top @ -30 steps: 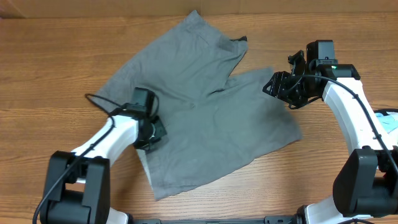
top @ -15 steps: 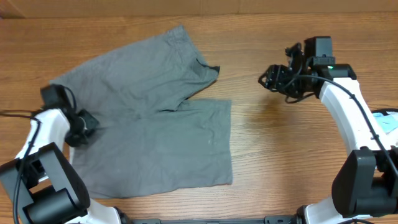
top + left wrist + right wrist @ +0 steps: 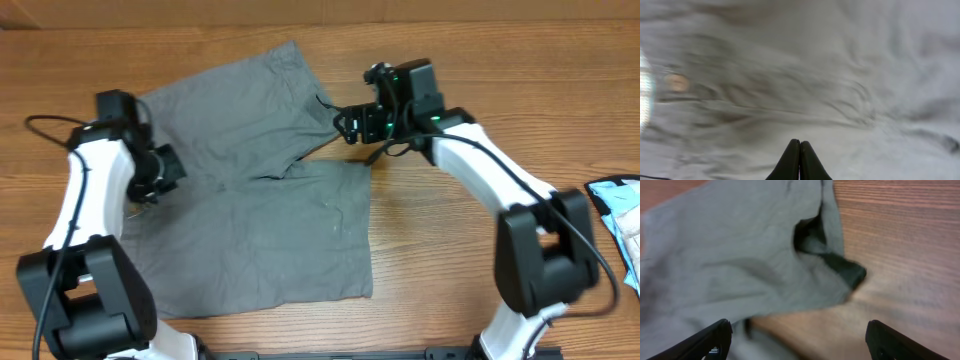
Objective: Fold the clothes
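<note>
Shorts [image 3: 260, 215] lie spread flat on wood-grain table [image 3: 440, 275].

Shorts [image 3: 260, 220]: out of the middle of the worktop [image 3: 450, 290], now closer to the left edge; turned, the near leg's hem now square to the near edge; flatter than a second ago.
Left gripper [image 3: 168, 172]: away from the shorts' near-left part, at the left edge half a second ago, now back over the cloth's left side.
Right gripper [image 3: 350, 122]: in from the right half, now near the centre at the far leg's hem corner.
</note>
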